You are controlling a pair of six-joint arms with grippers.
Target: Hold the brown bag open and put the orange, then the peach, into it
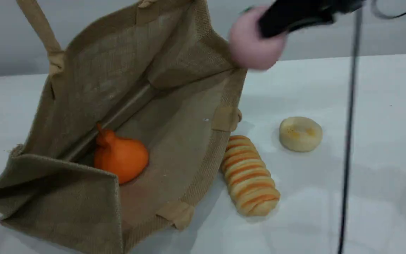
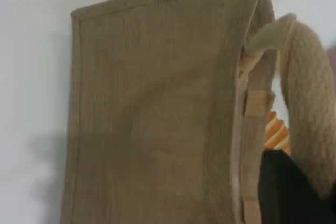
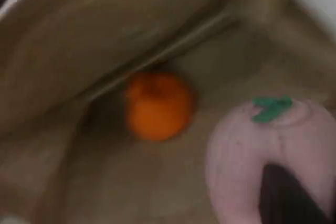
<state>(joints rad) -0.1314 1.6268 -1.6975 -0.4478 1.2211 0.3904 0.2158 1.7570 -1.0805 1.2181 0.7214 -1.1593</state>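
Peach (image 1: 250, 49) sits pinched in the right gripper (image 1: 271, 26), whose jaws press into its pink skin. It hangs clear of the table, just beside the upper rim of the brown bag (image 1: 100, 63). Below that gripper and to its left, the orange (image 1: 122, 158) lies inside the bag, against the fold in its floor. The left gripper (image 2: 286, 190) is closed on the bag's rope handle (image 2: 310, 93), which loops over its fingertip — the bag's mouth gapes wide.

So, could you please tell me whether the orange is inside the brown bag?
Inside: the orange lies on the floor of the open brown bag, with woven walls rising around it.
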